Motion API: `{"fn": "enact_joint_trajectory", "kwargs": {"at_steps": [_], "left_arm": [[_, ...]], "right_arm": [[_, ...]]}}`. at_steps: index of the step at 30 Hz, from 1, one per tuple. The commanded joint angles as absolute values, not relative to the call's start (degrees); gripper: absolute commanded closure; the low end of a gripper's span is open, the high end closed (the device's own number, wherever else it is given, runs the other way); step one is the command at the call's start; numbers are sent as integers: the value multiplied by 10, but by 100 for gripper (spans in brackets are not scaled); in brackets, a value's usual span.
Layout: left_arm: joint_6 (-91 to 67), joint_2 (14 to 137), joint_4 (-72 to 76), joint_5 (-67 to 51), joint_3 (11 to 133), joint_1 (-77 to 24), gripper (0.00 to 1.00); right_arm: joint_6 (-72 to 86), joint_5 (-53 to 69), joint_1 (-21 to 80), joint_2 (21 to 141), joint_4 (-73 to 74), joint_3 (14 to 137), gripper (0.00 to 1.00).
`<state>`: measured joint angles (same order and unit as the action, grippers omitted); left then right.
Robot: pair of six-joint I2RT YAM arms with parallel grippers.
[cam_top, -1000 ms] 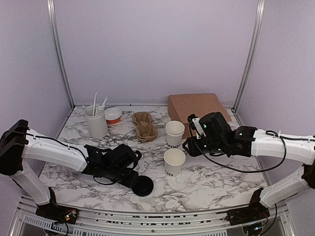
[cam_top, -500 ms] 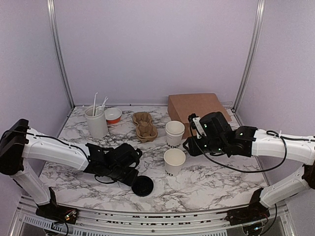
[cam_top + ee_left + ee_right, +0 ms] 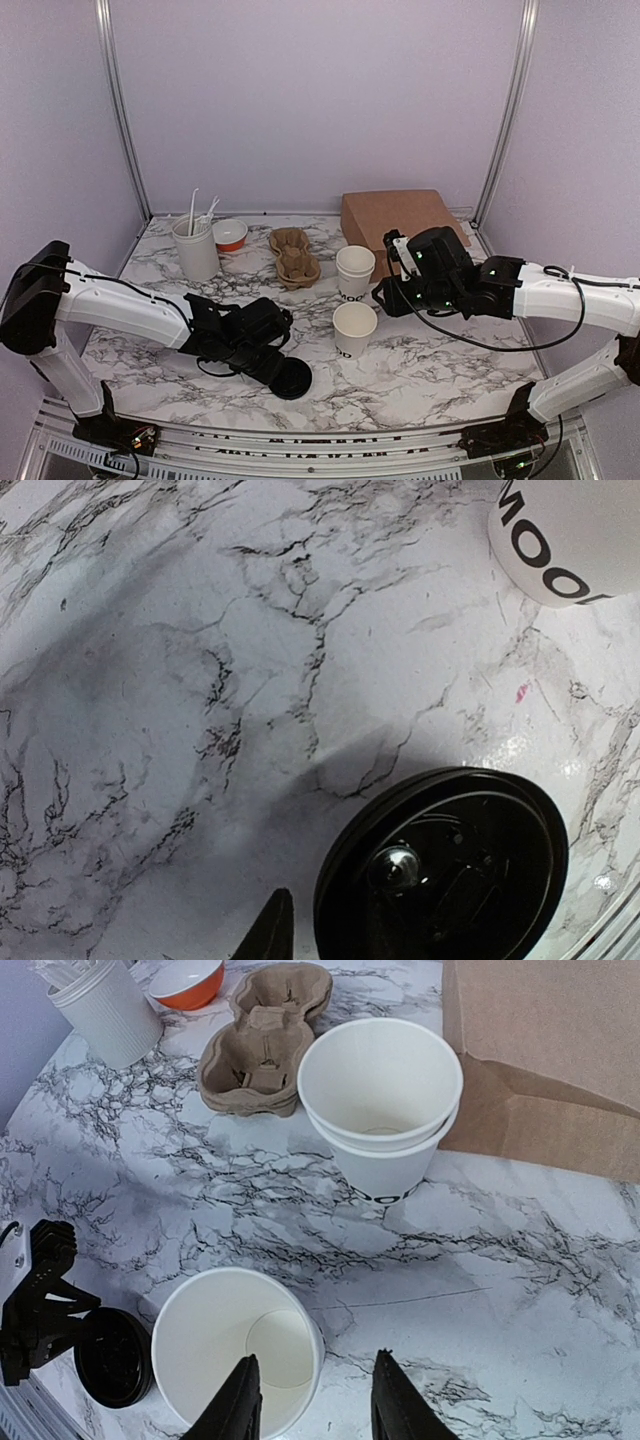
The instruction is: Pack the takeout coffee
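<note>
1. The table has a smooth, glossy, marble-patterned top.
2. The black lid, at the lower right of the left wrist view, looks like shiny plastic.
3. The white cups are matt paper.
4. The cup carrier is rough brown moulded pulp.
5. The bag is matt brown paper.

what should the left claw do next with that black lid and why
Probably grip the black lid by its rim with the left claw and lift it: it lies flat on the table beside that claw, and the near cup stands lidless.
</note>
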<state>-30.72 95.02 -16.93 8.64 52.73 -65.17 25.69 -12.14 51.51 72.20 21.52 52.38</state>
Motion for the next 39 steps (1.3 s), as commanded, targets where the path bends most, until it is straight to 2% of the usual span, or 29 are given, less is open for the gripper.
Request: {"fn": "enact_joint_trajectory", "kwargs": {"at_steps": [1,7,16,26,39], "left_arm": [[-302,962,-197,109,548,-655,74],[-304,958,-215,140,557,-655,83],[-301,948,-234,177,563,-637,90],[-298,935,-232,133,569,-630,83],[-308,947,-230,127,561,-631,79]], "right_arm": [[253,-130,519,711,219,549,64],[252,-132,519,708,218,545,64],[249,-130,519,710,215,544,64],[250,-134,519,703,217,537,64],[251,-134,519,701,213,530,64]]}}
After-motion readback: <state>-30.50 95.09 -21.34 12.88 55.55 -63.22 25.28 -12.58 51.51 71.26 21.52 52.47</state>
